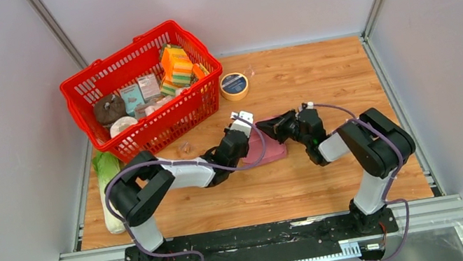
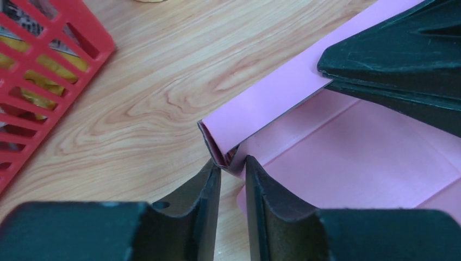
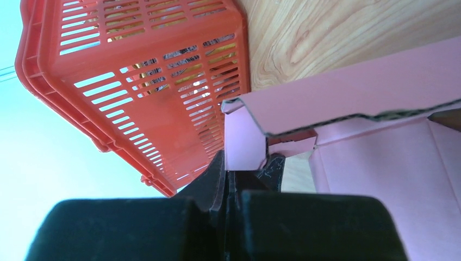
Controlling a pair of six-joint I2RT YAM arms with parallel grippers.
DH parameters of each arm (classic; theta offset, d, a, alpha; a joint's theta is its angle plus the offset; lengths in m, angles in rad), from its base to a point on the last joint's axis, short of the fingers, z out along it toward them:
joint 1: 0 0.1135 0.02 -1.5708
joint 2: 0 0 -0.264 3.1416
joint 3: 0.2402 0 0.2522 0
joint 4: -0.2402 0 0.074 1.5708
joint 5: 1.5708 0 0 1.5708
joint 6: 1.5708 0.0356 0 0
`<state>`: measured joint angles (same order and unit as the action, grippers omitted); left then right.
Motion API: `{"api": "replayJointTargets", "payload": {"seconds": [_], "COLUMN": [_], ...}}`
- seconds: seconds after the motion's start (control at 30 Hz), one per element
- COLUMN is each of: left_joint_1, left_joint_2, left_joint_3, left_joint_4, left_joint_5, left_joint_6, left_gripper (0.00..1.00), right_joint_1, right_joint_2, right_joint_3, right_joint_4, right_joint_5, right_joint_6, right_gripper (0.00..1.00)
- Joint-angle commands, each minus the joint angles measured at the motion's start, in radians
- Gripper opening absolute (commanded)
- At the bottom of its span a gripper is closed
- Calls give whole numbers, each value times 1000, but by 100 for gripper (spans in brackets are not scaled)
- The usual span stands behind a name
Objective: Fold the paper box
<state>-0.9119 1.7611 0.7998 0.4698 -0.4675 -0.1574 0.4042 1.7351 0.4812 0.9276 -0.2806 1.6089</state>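
paper box [image 2: 359,163]: smooth matte pink card, creased, long flap folded over
left gripper [image 2: 232,166]: pinching the folded corner
right gripper [image 3: 231,171]: clamped on a flap

Bright, even light, faint shadows; the left fingers [image 2: 185,217] blur up close.

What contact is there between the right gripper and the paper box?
Touching. The left wrist view shows the right gripper clamped on a raised flap of the paper box, one finger above the card and one below it.
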Motion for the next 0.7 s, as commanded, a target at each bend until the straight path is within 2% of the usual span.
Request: {"api": "replayJointTargets", "payload": {"seconds": [0.0, 0.23, 0.47, 0.67], "left_joint_1": [-27, -31, -31, -35], "left_joint_2": [37, 58, 90, 136], "left_joint_3": [30, 55, 98, 188], "left_joint_4": [95, 89, 12, -157], "left_joint_5": [-183, -240, -270, -394], "left_joint_6": [27, 4, -16, -100], "left_gripper": [27, 21, 25, 9], "right_joint_1": [21, 31, 41, 48], "right_joint_2": [35, 34, -11, -23], "right_joint_3": [-12, -20, -33, -49], "right_joint_4": [57, 63, 21, 11], "right_joint_5": [-14, 1, 34, 50], "right_joint_6": [43, 52, 40, 39], "right_gripper": [0, 0, 0, 0]}}
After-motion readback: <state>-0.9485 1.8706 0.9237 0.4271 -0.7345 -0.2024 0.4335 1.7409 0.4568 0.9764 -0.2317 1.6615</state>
